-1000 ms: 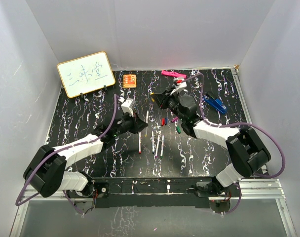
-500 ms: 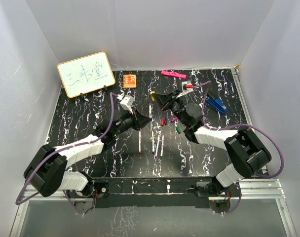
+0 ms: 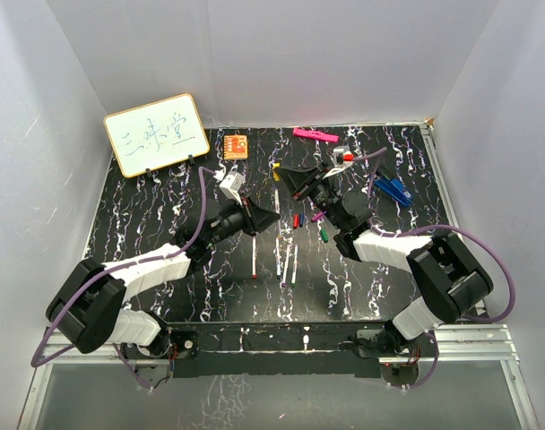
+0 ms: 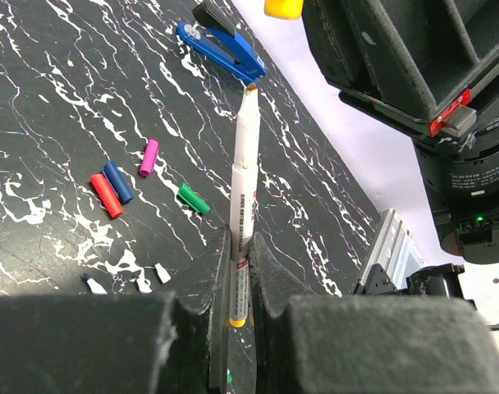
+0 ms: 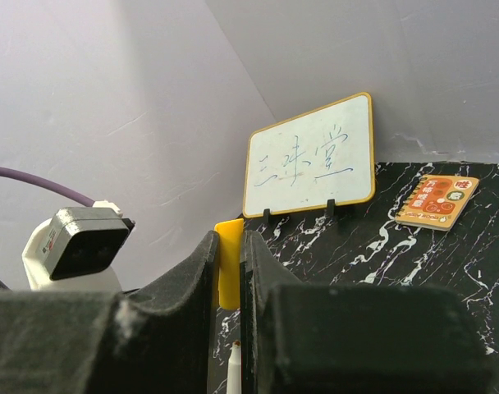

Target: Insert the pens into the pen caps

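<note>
Presently, the left claw (image 4: 243,283) was pressed together on a white pen (image 4: 244,180), pinching the lower barrel just above a yellow band. The pen projected past the fingertips, and its bare tip pointed toward the right claw (image 5: 228,243). The right claw was pinching a yellow cap (image 5: 227,275) between its two fingers, raised above the table (image 3: 138,206). In the left wrist view, the pen tip lay near the yellow cap but apart from it and offset to one side. The pen was not seated in the cap. In the top view, both claws faced each other over the middle of the table.

Four more pens (image 3: 254,258) lay on the table, roughly parallel, on the near side of the claws. Four loose caps lay close by:
- a red cap (image 4: 107,195) and a blue cap (image 4: 118,181), side by side;
- a purple cap (image 4: 149,157), near them;
- a green cap (image 4: 194,199), a little apart.

A blue stapler (image 4: 221,49) lay toward the far right. A whiteboard (image 3: 156,134) stood propped at the far left, with an orange notebook (image 3: 236,145) near it. A pink marker (image 3: 315,135) lay along the far edge.
</note>
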